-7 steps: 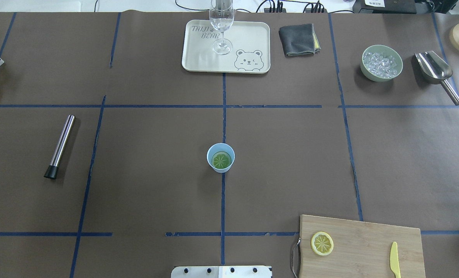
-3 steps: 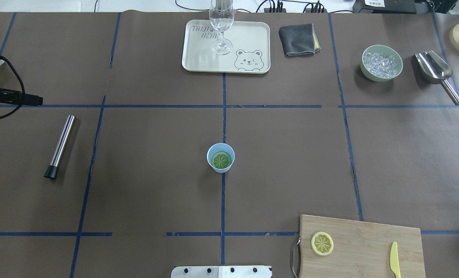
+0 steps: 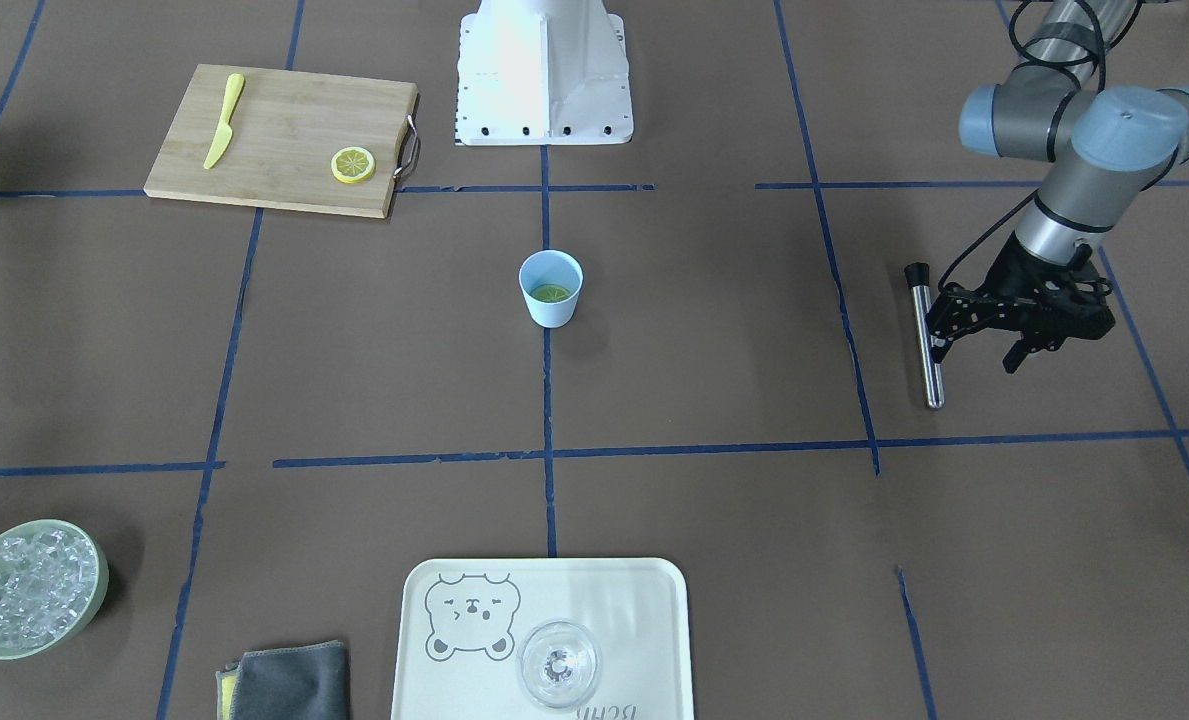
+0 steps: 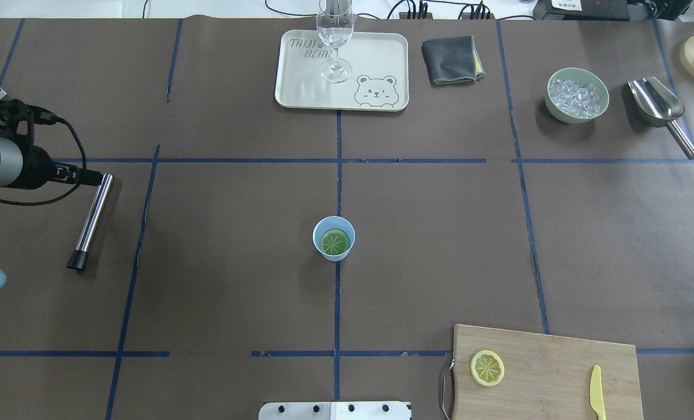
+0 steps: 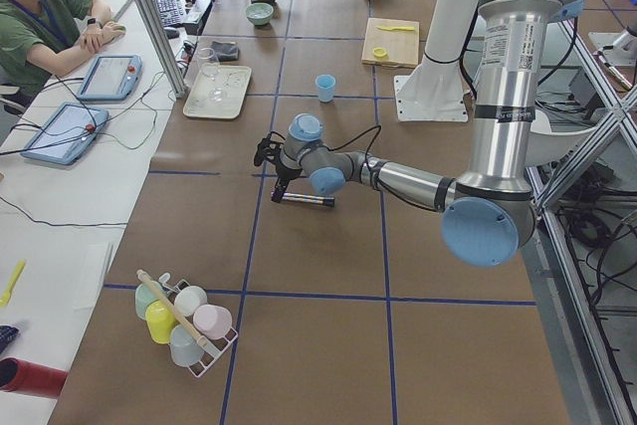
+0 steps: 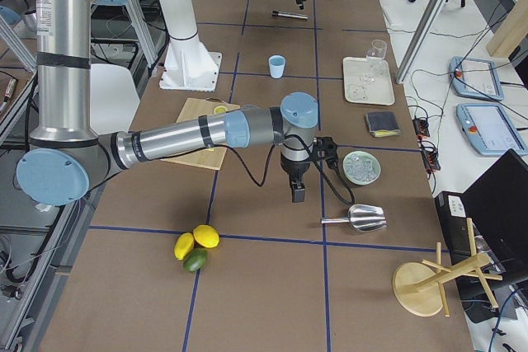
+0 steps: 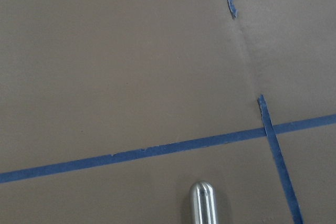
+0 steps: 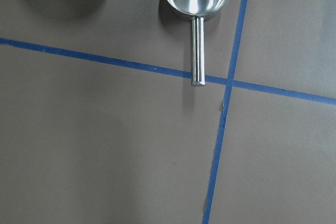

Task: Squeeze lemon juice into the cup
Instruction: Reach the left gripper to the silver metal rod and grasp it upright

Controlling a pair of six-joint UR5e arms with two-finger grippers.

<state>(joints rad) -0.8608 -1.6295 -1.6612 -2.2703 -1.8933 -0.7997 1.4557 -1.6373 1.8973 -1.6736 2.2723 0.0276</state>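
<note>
The pale-blue cup (image 4: 334, 238) stands at the table's middle, also in the front view (image 3: 551, 288). One lemon slice (image 4: 335, 241) lies flat inside it and looks greenish. A second lemon slice (image 4: 487, 367) lies on the wooden cutting board (image 4: 557, 356). My left gripper (image 3: 974, 352) looks open and empty. It hangs at the far left over the top end of a steel muddler (image 4: 91, 219), far from the cup. My right gripper (image 6: 295, 191) shows only in the right side view, near the ice bowl; I cannot tell whether it is open or closed.
A yellow knife (image 4: 596, 392) lies on the board. A tray (image 4: 382, 64) with a clear glass (image 4: 335, 35), a grey cloth (image 4: 450, 59), a green bowl of ice (image 4: 576, 95) and a steel scoop (image 4: 656, 105) sit at the far side.
My left arm has come into the overhead view from the left edge and moved right, until its gripper is over the muddler's top end. Cup and lemon slices have not moved.
</note>
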